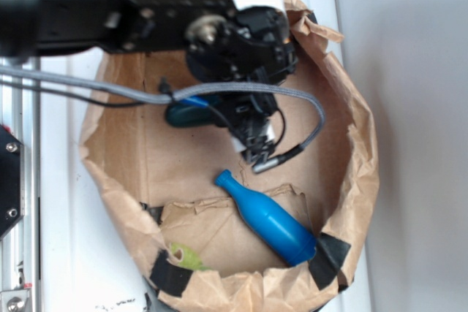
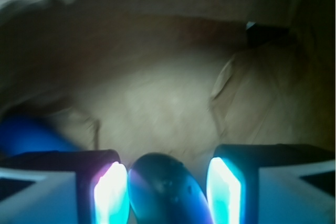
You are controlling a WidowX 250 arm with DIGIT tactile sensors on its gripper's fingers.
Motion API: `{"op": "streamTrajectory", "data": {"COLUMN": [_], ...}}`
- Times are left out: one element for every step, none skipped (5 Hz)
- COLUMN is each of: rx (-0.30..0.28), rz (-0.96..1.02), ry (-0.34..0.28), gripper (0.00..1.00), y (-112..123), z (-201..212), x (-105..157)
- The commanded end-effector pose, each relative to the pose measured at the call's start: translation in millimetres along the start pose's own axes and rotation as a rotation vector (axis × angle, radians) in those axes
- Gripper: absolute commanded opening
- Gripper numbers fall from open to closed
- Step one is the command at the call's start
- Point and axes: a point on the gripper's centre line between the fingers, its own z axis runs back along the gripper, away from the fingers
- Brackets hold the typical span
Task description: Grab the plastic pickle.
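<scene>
Wrist view: pickle (image 2: 165,192) sits directly between the two pincer (image 2: 167,190) fingers (image 2: 111,195), long axis running fwd, away from cam, roughly parallel to the fingers. Pincer closed on it; fingers touch both sides, so pinching already. Exterior view: pickle (image 1: 191,114) lies partly under the arm inside the paper bag (image 1: 351,180). Blue bottle (image 1: 267,221) well apart, nearer the bag's rim. Judgement: already gripped, lifting comes next; no sideways shift needed.
</scene>
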Motion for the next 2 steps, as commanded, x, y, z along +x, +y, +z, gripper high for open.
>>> {"op": "streamTrajectory", "data": {"rx": [-0.053, 0.011], "rz": [-0.019, -0.126], "ry": [-0.062, -0.012], "gripper": [0.0, 1.0], "y": [2, 2], "z": [62, 50], "x": [3, 4]}}
